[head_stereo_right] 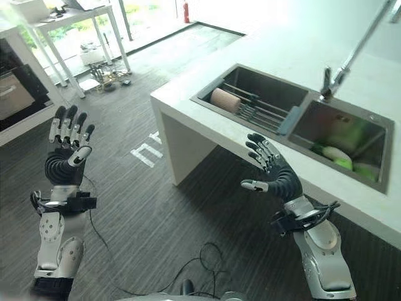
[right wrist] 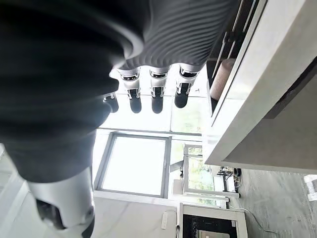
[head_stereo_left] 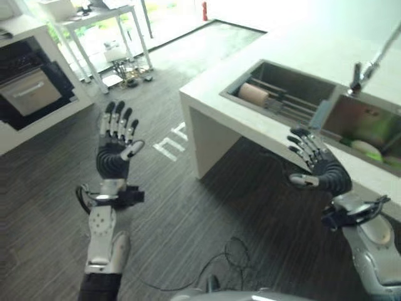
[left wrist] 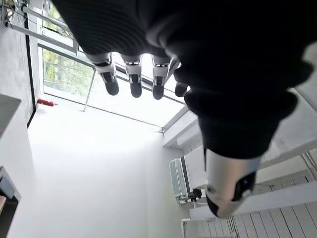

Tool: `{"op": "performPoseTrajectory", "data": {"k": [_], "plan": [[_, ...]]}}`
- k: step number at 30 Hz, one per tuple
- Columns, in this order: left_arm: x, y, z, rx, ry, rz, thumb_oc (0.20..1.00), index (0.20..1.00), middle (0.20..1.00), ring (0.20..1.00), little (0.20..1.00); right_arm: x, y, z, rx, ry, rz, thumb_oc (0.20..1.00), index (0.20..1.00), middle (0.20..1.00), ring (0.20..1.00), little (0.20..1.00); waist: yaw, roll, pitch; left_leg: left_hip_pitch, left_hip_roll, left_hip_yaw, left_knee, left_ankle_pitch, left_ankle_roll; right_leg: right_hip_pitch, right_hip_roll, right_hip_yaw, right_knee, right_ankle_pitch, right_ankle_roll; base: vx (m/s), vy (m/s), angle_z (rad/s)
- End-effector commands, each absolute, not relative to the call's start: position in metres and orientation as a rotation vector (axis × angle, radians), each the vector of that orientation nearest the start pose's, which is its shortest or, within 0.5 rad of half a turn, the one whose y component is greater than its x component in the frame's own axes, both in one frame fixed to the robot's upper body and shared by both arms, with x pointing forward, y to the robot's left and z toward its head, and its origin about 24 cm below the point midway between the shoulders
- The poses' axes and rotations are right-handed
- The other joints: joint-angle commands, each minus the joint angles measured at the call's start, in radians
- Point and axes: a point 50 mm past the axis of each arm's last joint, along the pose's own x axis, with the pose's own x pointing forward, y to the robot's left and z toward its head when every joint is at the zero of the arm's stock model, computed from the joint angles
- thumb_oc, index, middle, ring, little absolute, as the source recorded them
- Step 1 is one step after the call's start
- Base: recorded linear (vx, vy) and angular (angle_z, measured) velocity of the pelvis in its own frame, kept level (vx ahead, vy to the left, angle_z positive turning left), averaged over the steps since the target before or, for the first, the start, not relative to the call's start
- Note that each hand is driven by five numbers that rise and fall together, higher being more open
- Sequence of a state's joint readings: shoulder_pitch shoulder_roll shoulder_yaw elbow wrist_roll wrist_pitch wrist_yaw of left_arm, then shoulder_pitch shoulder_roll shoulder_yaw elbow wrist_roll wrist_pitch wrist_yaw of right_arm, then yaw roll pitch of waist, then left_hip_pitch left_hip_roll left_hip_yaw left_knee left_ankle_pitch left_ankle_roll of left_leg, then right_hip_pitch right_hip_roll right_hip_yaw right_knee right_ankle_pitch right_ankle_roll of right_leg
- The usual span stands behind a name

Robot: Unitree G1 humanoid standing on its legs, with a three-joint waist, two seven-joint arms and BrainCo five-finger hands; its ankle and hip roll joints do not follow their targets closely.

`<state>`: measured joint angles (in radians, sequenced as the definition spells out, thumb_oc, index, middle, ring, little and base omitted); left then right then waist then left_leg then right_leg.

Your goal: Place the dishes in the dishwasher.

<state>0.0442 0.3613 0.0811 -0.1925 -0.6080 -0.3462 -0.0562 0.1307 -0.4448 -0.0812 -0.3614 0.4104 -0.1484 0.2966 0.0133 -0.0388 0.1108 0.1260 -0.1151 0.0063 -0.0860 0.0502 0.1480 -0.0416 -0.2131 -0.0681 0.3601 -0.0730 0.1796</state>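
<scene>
Counter (head_stereo_right: 188,110) along the right, double sink (head_stereo_right: 294,119) sunk into it — pink cup (head_stereo_right: 224,100) lying in the left basin, green dishes (head_stereo_right: 338,157) in the right one. Left hand (head_stereo_left: 114,147) raised over the floor, fingers spread, empty. Right hand (head_stereo_right: 276,175) just before the counter edge — likewise spread, holding nothing.

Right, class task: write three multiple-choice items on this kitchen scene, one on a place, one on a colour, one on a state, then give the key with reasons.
1. Where does the pinkish-tan cup lie?
A. On the floor
B. On its side in the left sink basin
C. In the left hand

2. What colour are the dishes in the right sink basin?
A. Green and white
B. Red
C. Black

3. How are the left hand and right hand?
A. Both open, holding nothing
B. Both curled on plates
C. Right pinching the faucet

Key: B, it rests by the basin's rack; A, pale green and white shapes show there; A, fingers are spread in the air.
</scene>
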Motion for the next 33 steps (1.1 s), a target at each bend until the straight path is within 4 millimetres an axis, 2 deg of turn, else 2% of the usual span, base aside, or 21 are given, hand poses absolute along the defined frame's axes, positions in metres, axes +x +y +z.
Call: {"op": "performPoseTrajectory", "data": {"k": [1, 3, 4, 6, 8, 9, 11, 14, 15, 18, 22, 23, 25, 26, 27, 29, 31, 32, 33], "plan": [[0.214, 0.234, 0.153, -0.113, -0.659, -0.022, 1.0, 1.0, 1.0, 1.0, 1.0, 0.218, -0.205, 0.149, -0.084, -0.515, 0.332, 1.0, 1.0, 1.0, 1.0, 1.0, 0.016, 0.004, -0.034, -0.056, 0.103, -0.011, -0.001, -0.061, -0.126, 0.11, 0.012, -0.072, -0.016, 0.116, -0.034, 0.2, 0.255, 0.22], [0.212, 0.234, 0.157, -0.09, -0.678, -0.005, 1.0, 1.0, 1.0, 1.0, 1.0, 0.218, -0.202, 0.15, -0.084, -0.523, 0.352, 1.0, 1.0, 1.0, 1.0, 1.0, 0.019, 0.009, -0.027, -0.042, 0.104, 0.007, -0.001, -0.073, -0.126, 0.067, 0.005, -0.114, 0.025, 0.12, -0.038, 0.11, 0.12, -0.09], [0.212, 0.235, 0.158, -0.09, -0.681, 0.004, 1.0, 1.0, 1.0, 1.0, 1.0, 0.219, -0.201, 0.15, -0.083, -0.525, 0.356, 1.0, 1.0, 1.0, 1.0, 1.0, 0.019, 0.01, -0.025, -0.038, 0.105, 0.018, -0.001, -0.076, -0.128, 0.054, 0.017, -0.13, 0.014, 0.106, -0.041, 0.1, 0.034, -0.51], [0.215, 0.237, 0.161, -0.096, -0.682, 0.014, 1.0, 1.0, 1.0, 1.0, 1.0, 0.222, -0.204, 0.152, -0.078, -0.518, 0.351, 1.0, 1.0, 1.0, 1.0, 1.0, 0.012, 0.002, -0.02, -0.027, 0.104, 0.034, -0.001, -0.08, -0.136, 0.041, 0.064, -0.17, -0.072, 0.069, -0.046, 0.13, -0.022, -0.69], [0.217, 0.237, 0.161, -0.106, -0.685, 0.013, 1.0, 1.0, 1.0, 1.0, 1.0, 0.223, -0.206, 0.154, -0.073, -0.52, 0.346, 1.0, 1.0, 1.0, 1.0, 1.0, 0.003, -0.001, -0.012, -0.012, 0.107, 0.051, -0.001, -0.091, -0.143, 0.04, 0.092, -0.204, -0.164, 0.064, -0.049, 0.19, -0.1, -0.79], [0.216, 0.234, 0.16, -0.11, -0.692, 0.006, 1.0, 1.0, 1.0, 1.0, 1.0, 0.224, -0.205, 0.154, -0.062, -0.524, 0.334, 1.0, 1.0, 1.0, 1.0, 1.0, -0.014, -0.008, -0.002, 0.016, 0.108, 0.09, -0.001, -0.113, -0.151, 0.018, 0.112, -0.229, -0.296, 0.095, -0.046, 0.27, -0.174, -0.66], [0.216, 0.23, 0.159, -0.11, -0.696, -0.012, 1.0, 1.0, 1.0, 1.0, 1.0, 0.224, -0.204, 0.153, -0.048, -0.523, 0.308, 1.0, 1.0, 1.0, 1.0, 1.0, -0.037, -0.007, 0.002, 0.044, 0.106, 0.1, -0.001, -0.138, -0.15, -0.023, 0.113, -0.208, -0.324, 0.156, -0.037, 0.3, -0.252, -0.24], [0.218, 0.229, 0.159, -0.123, -0.691, -0.021, 1.0, 1.0, 1.0, 1.0, 1.0, 0.224, -0.208, 0.152, -0.045, -0.521, 0.279, 1.0, 1.0, 1.0, 1.0, 1.0, -0.055, -0.001, -0.013, 0.061, 0.119, 0.103, -0.001, -0.142, -0.154, 0.007, 0.136, -0.176, -0.355, 0.134, -0.056, 0.26, -0.287, 0.12], [0.218, 0.228, 0.159, -0.127, -0.696, -0.015, 1.0, 1.0, 1.0, 1.0, 1.0, 0.226, -0.209, 0.153, -0.051, -0.53, 0.26, 1.0, 1.0, 1.0, 1.0, 1.0, -0.063, 0.0, -0.027, 0.079, 0.131, 0.139, -0.001, -0.146, -0.162, 0.051, 0.149, -0.168, -0.388, 0.13, -0.066, 0.31, -0.373, 0.1], [0.219, 0.227, 0.159, -0.15, -0.689, -0.018, 1.0, 1.0, 1.0, 1.0, 1.0, 0.224, -0.212, 0.155, -0.054, -0.546, 0.229, 1.0, 1.0, 1.0, 1.0, 1.0, -0.076, 0.004, -0.032, 0.086, 0.145, 0.164, 0.023, -0.134, -0.179, 0.08, 0.167, -0.134, -0.392, 0.116, -0.08, 0.18, -0.269, -0.11], [0.22, 0.226, 0.157, -0.17, -0.687, -0.025, 1.0, 1.0, 1.0, 1.0, 1.0, 0.221, -0.216, 0.155, -0.062, -0.555, 0.208, 1.0, 1.0, 1.0, 1.0, 1.0, -0.092, 0.009, -0.03, 0.033, 0.185, 0.163, 0.172, -0.081, -0.214, 0.096, 0.186, -0.105, -0.382, 0.091, -0.105, 0.1, -0.245, -0.18], [0.218, 0.227, 0.156, -0.183, -0.68, -0.028, 1.0, 1.0, 1.0, 1.0, 1.0, 0.219, -0.219, 0.154, -0.061, -0.553, 0.205, 1.0, 1.0, 1.0, 1.0, 1.0, -0.099, 0.006, -0.028, 0.004, 0.207, 0.165, 0.269, -0.046, -0.231, 0.101, 0.193, -0.091, -0.379, 0.079, -0.121, 0.09, -0.253, -0.21], [0.217, 0.227, 0.154, -0.192, -0.674, -0.032, 1.0, 1.0, 1.0, 1.0, 1.0, 0.218, -0.222, 0.154, -0.067, -0.551, 0.204, 1.0, 1.0, 1.0, 1.0, 1.0, -0.104, 0.004, -0.026, -0.037, 0.229, 0.159, 0.381, -0.013, -0.248, 0.103, 0.199, -0.074, -0.378, 0.073, -0.139, 0.08, -0.254, -0.28], [0.215, 0.226, 0.152, -0.194, -0.674, -0.037, 1.0, 1.0, 1.0, 1.0, 1.0, 0.217, -0.222, 0.154, -0.078, -0.552, 0.202, 1.0, 1.0, 1.0, 1.0, 1.0, -0.103, -0.007, -0.017, -0.09, 0.232, 0.15, 0.522, 0.007, -0.254, 0.109, 0.195, -0.057, -0.378, 0.07, -0.156, 0.07, -0.262, -0.53], [0.213, 0.226, 0.151, -0.192, -0.675, -0.036, 1.0, 1.0, 1.0, 1.0, 1.0, 0.217, -0.223, 0.154, -0.083, -0.552, 0.204, 1.0, 1.0, 1.0, 1.0, 1.0, -0.101, -0.009, -0.011, -0.137, 0.229, 0.135, 0.599, 0.012, -0.253, 0.113, 0.196, -0.045, -0.377, 0.069, -0.164, 0.06, -0.217, -0.56], [0.212, 0.225, 0.151, -0.191, -0.678, -0.048, 1.0, 1.0, 1.0, 1.0, 1.0, 0.218, -0.223, 0.154, -0.091, -0.555, 0.193, 1.0, 1.0, 1.0, 1.0, 1.0, -0.094, -0.016, -0.002, -0.215, 0.232, 0.121, 0.662, 0.006, -0.238, 0.128, 0.197, -0.027, -0.384, 0.071, -0.17, 0.07, -0.096, -0.36], [0.211, 0.224, 0.154, -0.195, -0.694, -0.069, 1.0, 1.0, 1.0, 1.0, 1.0, 0.222, -0.224, 0.155, -0.082, -0.561, 0.172, 1.0, 1.0, 1.0, 1.0, 1.0, -0.085, -0.018, 0.003, -0.228, 0.253, 0.123, 0.563, -0.003, -0.226, 0.151, 0.198, -0.012, -0.409, 0.069, -0.161, 0.17, 0.09, -0.42], [0.21, 0.225, 0.157, -0.195, -0.709, -0.072, 1.0, 1.0, 1.0, 1.0, 1.0, 0.223, -0.224, 0.157, -0.085, -0.564, 0.176, 1.0, 1.0, 1.0, 1.0, 1.0, -0.083, 0.0, -0.001, -0.182, 0.276, 0.12, 0.305, 0.027, -0.234, 0.169, 0.201, 0.01, -0.434, 0.061, -0.143, 0.24, 0.258, -0.13], [0.21, 0.226, 0.158, -0.198, -0.713, -0.068, 1.0, 1.0, 1.0, 1.0, 1.0, 0.222, -0.225, 0.156, -0.09, -0.562, 0.181, 1.0, 1.0, 1.0, 1.0, 1.0, -0.082, 0.009, -0.003, -0.16, 0.286, 0.11, 0.195, 0.045, -0.243, 0.179, 0.198, 0.019, -0.442, 0.055, -0.135, 0.27, 0.338, -0.05]]}}
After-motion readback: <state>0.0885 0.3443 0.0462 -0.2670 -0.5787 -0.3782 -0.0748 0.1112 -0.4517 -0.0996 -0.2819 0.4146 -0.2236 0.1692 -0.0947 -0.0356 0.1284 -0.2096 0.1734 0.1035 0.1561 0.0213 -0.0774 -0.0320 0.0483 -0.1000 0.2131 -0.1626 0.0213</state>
